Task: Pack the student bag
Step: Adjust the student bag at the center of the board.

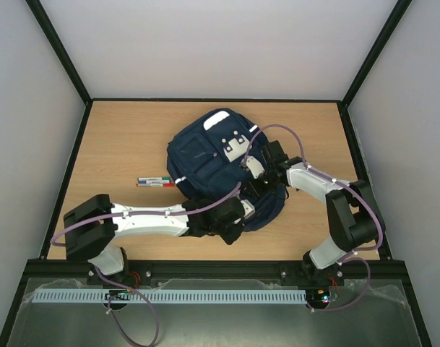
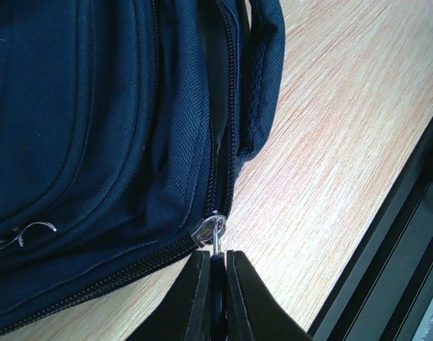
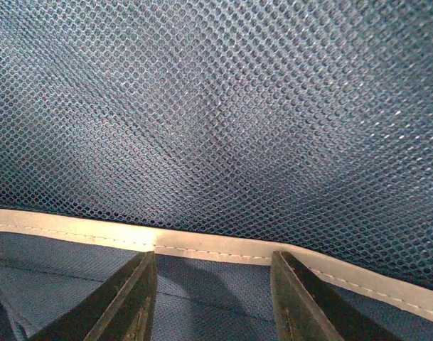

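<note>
Well, from above, the large navy blue fabric backpack lies centrally on the pale wooden table. At the left wrist, the left gripper pinches the small metal zip pull; it should draw steadily along the track. At the right wrist, the right gripper, jaws partly apart and gripping the backpack's edge, holds it below the blue mesh; it should brace firmly.

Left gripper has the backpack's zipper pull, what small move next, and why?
Probably draw the zipper pull a little along its track with the left gripper, which is shut on it; the pens lie outside the student bag, with the right gripper holding it.
</note>
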